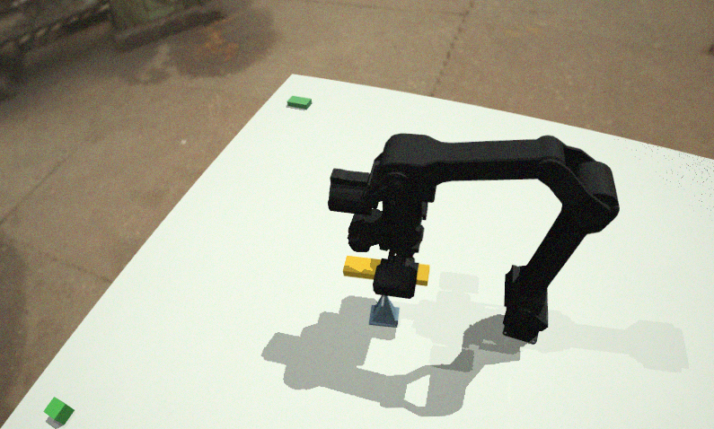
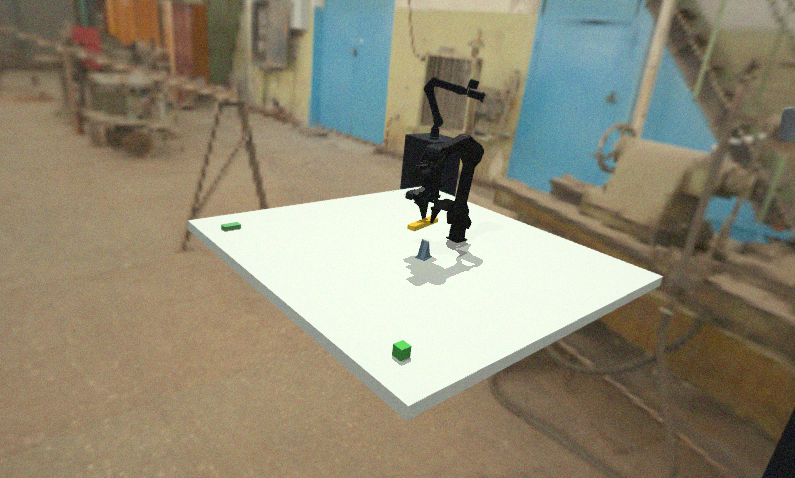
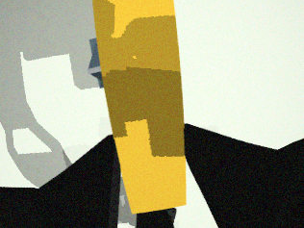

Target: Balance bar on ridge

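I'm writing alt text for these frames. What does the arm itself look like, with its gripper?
The arm is matte black all over: blocky, rounded links on a small rectangular base. The gripper is equally black and boxy, its fingers broad and blunt. No cables, markings or labels are discernible.

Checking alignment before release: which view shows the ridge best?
Exterior: the ridge stands whole and unblocked, with the bar held above it. Top shows its base, tip under the gripper. Wrist shows a sliver beside the bar.

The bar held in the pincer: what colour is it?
Yellow; the bar shows best in the wrist view.
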Available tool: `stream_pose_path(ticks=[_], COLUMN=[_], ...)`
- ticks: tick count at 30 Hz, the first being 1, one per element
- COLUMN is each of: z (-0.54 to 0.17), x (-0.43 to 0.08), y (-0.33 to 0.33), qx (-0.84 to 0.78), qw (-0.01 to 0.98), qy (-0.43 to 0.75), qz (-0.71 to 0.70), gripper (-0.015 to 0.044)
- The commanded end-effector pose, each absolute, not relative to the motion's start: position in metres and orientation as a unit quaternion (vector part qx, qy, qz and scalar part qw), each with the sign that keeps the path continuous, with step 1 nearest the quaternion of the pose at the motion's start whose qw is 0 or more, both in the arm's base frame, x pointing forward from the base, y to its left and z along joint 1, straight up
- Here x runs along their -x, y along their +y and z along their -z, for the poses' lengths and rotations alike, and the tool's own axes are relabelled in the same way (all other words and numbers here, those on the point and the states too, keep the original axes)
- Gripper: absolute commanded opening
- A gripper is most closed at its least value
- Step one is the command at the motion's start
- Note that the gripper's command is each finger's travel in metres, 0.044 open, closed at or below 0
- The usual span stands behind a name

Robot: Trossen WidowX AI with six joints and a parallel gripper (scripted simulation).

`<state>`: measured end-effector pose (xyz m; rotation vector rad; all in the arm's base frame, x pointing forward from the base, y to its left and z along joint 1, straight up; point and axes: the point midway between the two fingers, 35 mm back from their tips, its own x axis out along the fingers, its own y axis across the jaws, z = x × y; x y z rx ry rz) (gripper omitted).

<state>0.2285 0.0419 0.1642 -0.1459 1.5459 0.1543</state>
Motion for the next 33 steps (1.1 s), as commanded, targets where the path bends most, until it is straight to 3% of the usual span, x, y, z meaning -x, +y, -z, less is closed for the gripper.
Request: stream_pose_path(ticks=[1,33], z=[-0.165,-0.123], x=[-0.229,-0.229], y=[0.056,0.063], qx=[0.079,0.087], qw=[0.710,0.709], qy=[0.695,0.694], qz=[-0.081,-0.089], gripper=[0.0000,0.0000])
